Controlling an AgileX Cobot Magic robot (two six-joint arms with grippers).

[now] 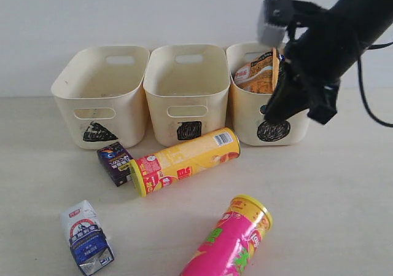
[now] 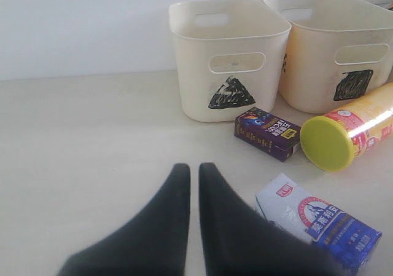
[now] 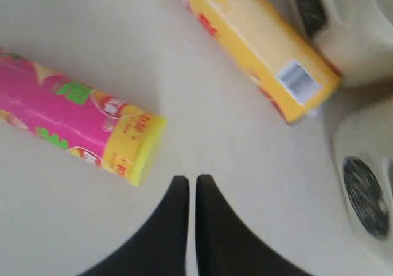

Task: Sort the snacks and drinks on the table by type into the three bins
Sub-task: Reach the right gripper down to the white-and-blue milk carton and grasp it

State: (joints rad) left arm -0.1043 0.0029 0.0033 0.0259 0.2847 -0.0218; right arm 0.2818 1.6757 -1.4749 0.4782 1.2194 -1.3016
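1. BINS. 3 cream bins stand in a row at the back of the bench: the triangle bin, the square bin and the circle bin. Each carries its black scribbled mark on the front wall.

2. SNACKS. The orange-brown bag stands inside the circle bin; its print is too small to read. The yellow tube lies on its side in front of the square bin. It carries red label panels near its green-yellow lid and a white barcode patch near its base. The pink tube lies nearer the front, its yellow lid toward the bins; its green lettering is illegible.

3. DRINKS. The purple carton lies just beside the yellow tube's lid, in front of the triangle bin; its white lettering is not legible. The white and blue carton lies at the front, showing a red logo patch and a round emblem.

4. PINCERS. The left pincer is narrow, fingers almost touching, holding nothing, near the white and blue carton. The right pincer is equally narrow and empty, up in front of the circle bin.
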